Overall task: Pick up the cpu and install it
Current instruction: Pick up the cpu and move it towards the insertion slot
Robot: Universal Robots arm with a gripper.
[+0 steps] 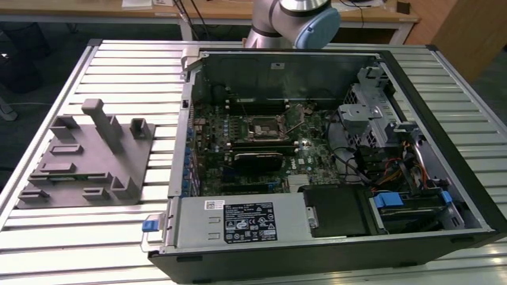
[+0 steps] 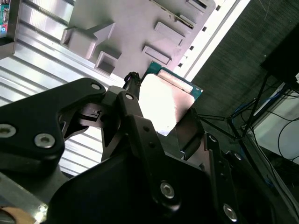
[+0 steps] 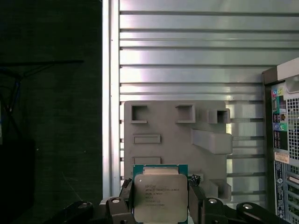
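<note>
Fine print in several lines on the metal top of the cpu point(image 3: 160, 198), first wrist view. Black label point(image 1: 249, 222) with white print on the power supply point(image 1: 198, 228), exterior view. Neither is legible.

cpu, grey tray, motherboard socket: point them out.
cpu point(image 3: 160, 198), first wrist view, silvery metal top.
grey tray point(image 3: 168, 128), first wrist view, bare flat base.
motherboard socket point(image 1: 262, 126), exterior view, middle of the socket.

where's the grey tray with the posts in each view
Exterior view: grey tray at the exterior view's left, beside the computer case.
First wrist view: grey tray beyond the cpu.
Second wrist view: grey tray beyond the cpu.
Shared landmark: slatted table under it.
</note>
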